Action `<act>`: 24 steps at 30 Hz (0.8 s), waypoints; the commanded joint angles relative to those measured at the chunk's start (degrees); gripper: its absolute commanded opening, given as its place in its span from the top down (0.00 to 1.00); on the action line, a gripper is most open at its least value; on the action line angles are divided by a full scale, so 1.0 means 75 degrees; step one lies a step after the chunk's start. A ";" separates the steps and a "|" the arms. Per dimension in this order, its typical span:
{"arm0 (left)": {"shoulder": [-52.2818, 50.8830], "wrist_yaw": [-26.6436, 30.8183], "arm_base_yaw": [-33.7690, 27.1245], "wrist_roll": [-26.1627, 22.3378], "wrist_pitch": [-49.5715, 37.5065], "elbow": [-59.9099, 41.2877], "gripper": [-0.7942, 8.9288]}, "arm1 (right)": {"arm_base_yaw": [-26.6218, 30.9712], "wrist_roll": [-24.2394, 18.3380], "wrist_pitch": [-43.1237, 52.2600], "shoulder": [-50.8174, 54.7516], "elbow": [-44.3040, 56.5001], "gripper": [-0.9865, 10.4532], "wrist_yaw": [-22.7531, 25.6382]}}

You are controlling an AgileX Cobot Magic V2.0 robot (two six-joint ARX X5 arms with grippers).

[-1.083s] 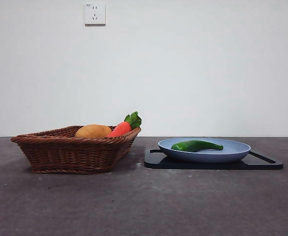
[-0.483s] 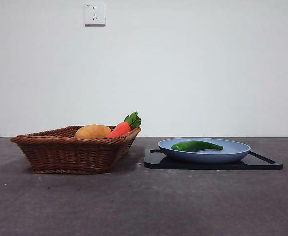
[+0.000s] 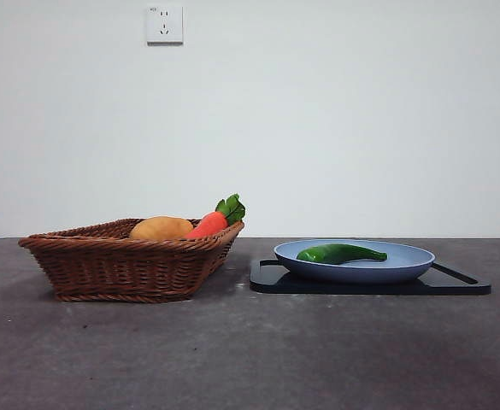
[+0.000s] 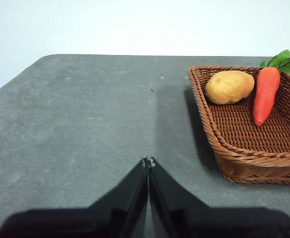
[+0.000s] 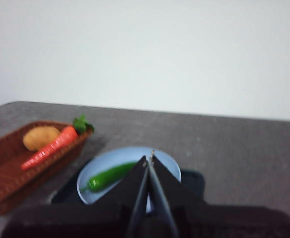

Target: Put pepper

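Two grippers are up off the table [image 3: 232, 359] and neither holds anything, operator. Your biggest item is the wicker basket [image 3: 130, 256], sitting left in the front view with a potato [image 3: 161, 228] and a carrot [image 3: 211, 222] inside, the carrot's leaves poking over the rim. Just beside it lies a black board [image 3: 455, 282], and on that a light blue plate [image 3: 403, 260]. Your pepper [image 3: 339, 253] lies flat in the plate. Left gripper [image 4: 148, 161] hovers over bare tabletop near the basket, jaws pressed together. Right gripper [image 5: 148, 157] hangs short of the plate, jaws closed tip to tip, pepper just beside them in its view.
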State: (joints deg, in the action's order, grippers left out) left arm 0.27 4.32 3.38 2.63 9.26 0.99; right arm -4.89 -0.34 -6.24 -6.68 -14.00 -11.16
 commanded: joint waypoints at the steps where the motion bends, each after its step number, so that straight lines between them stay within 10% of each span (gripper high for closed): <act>1: -0.0023 -0.0006 -0.0020 0.0052 -0.0087 -0.0082 0.91 | -0.0006 0.0367 0.0210 0.0347 0.0583 0.90 0.0146; 24: -0.0023 -0.0006 -0.0020 0.0052 -0.0087 -0.0082 0.91 | -0.0003 0.0866 -0.0376 0.0895 0.1807 0.90 0.0140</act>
State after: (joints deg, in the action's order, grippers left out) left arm 0.27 4.34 3.38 2.66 9.23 0.99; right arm -4.89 5.50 -8.62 -0.19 -0.73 -10.26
